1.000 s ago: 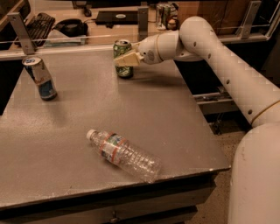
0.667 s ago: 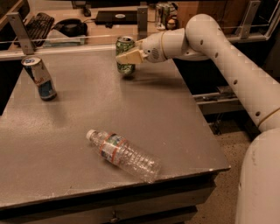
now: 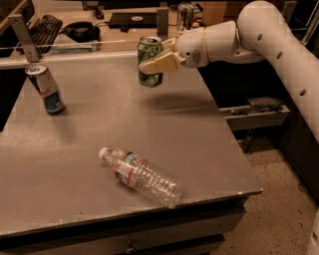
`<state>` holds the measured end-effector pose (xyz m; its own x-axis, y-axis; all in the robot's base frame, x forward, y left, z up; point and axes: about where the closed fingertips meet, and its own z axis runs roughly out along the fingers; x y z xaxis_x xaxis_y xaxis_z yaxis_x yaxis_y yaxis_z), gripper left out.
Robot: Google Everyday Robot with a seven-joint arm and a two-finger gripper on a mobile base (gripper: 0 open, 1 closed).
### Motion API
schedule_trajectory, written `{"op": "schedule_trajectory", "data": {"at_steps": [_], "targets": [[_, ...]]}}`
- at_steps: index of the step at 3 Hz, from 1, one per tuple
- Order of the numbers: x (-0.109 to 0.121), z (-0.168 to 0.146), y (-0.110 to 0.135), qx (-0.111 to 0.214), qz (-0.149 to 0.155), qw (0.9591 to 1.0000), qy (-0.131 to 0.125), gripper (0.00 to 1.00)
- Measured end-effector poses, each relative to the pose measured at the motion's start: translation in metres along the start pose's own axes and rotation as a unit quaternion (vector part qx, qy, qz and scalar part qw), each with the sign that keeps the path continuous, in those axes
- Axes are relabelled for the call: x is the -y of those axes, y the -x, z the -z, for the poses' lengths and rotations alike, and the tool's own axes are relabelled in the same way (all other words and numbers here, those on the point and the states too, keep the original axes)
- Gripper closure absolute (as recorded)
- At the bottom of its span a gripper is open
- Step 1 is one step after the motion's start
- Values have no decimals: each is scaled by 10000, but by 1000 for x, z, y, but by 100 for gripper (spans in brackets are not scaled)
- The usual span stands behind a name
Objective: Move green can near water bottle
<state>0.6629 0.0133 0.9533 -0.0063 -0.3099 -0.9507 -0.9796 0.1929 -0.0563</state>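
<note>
The green can, with light markings and a silver top, hangs upright in the air above the far middle of the grey table. My gripper comes in from the right and is shut on the can's side. The water bottle, clear and ribbed with a white cap and a red and green label, lies on its side near the table's front edge, cap pointing to the far left. It is well in front of the can and the gripper.
A blue-and-silver can stands upright at the table's far left. Behind the table are a rail, a keyboard and another can on a desk. The table's right edge drops to the floor.
The gripper has lifted the green can off the table and carried it a little forward; the can now hangs in the air. The bottle and the blue can have not moved.
</note>
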Motion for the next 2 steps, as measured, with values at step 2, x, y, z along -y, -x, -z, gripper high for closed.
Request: {"op": "schedule_trajectory", "data": {"at_steps": [2], "targets": [[-41, 4, -9, -145, -90, 9989, 442, 100]]}}
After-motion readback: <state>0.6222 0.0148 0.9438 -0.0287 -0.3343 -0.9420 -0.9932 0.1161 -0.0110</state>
